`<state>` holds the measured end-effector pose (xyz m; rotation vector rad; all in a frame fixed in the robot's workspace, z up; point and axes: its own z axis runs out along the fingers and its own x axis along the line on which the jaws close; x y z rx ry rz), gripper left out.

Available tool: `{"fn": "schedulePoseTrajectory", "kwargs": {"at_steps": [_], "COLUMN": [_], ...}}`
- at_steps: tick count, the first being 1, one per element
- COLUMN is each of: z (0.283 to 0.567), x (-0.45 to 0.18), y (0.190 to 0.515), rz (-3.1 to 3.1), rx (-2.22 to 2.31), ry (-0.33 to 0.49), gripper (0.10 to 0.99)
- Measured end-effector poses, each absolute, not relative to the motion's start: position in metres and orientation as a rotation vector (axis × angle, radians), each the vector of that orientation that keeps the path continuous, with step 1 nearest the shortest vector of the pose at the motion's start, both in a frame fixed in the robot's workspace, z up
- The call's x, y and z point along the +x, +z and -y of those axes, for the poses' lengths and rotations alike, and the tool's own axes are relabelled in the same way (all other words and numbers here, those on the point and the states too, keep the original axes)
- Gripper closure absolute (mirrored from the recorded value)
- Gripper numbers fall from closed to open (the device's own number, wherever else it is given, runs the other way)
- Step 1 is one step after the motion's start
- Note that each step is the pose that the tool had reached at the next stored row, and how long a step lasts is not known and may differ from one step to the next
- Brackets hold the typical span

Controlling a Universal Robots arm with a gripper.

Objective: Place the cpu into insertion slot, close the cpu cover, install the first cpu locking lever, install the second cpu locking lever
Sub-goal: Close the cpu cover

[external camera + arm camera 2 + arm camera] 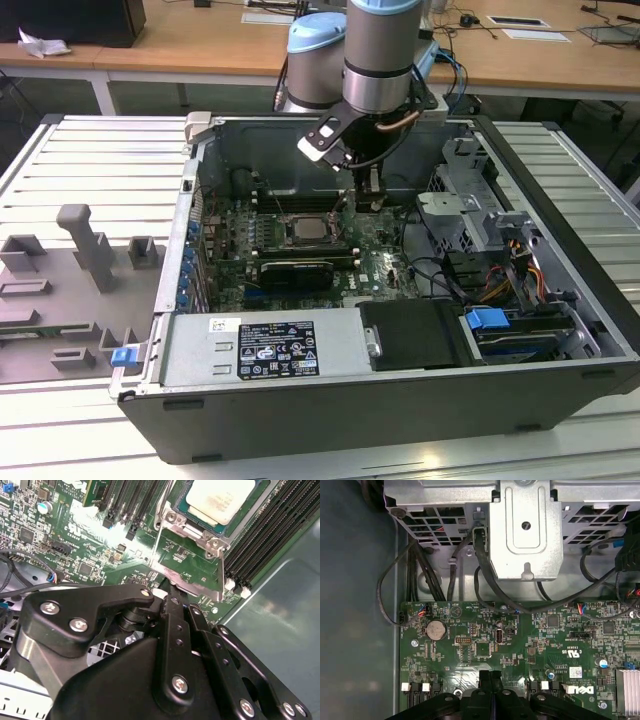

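1. cpu (220,500): seated in insertion slot (195,530), just past my fingers (176,612); step done.
2. cpu cover (187,580): standing raised, free edge at my fingertips; closing and both latching steps outstanding, I judge.
3. fingers: clenched together, nothing visibly held.

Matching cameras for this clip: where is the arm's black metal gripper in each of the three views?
Exterior view: the black metal gripper hangs just to the exterior view's right of the pale square cpu.
Second wrist view: the gripper is at the free edge of the raised silver cpu cover frame.
First wrist view: the gripper sits between white slot latches.
Shared landmark: the green circuit board.
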<state>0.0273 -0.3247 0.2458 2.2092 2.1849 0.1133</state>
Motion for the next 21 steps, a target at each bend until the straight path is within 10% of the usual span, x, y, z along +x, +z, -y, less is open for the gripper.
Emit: {"fn": "schedulePoseTrajectory", "kwargs": {"at_steps": [21], "z": [0.3246], "x": [0.0219], "y": [0.2458], "rz": [-2.185], "rx": [2.209], "ry": [0.113], "gripper": [0.980]}}
